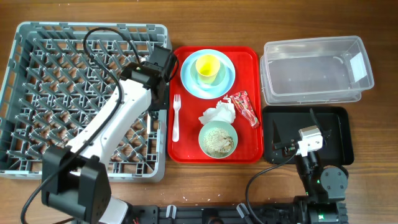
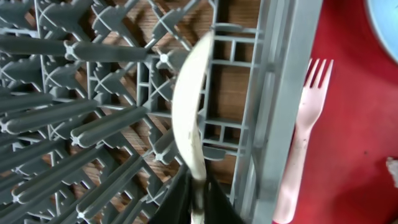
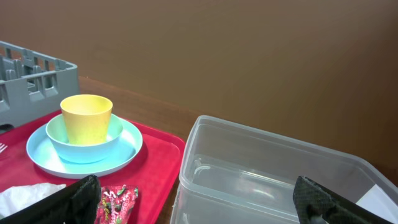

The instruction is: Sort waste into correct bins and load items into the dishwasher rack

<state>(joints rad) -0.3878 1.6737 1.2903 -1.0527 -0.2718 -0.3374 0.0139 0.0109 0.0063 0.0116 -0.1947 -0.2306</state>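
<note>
The left fingers [image 2: 217, 205] are closed on the handle of the white spoon [image 2: 189, 106]. The spoon extends over the pegs just inside the right wall of the dishwasher rack [image 1: 93, 28]; contact with the rack cannot be determined. The white fork [image 2: 303, 124] lies on the red tray [image 1: 249, 62], beside that wall. The right fingers [image 3: 78, 199] are spread wide and hold nothing, above the black tray [image 1: 341, 134] on the counter [image 1: 379, 186].
</note>
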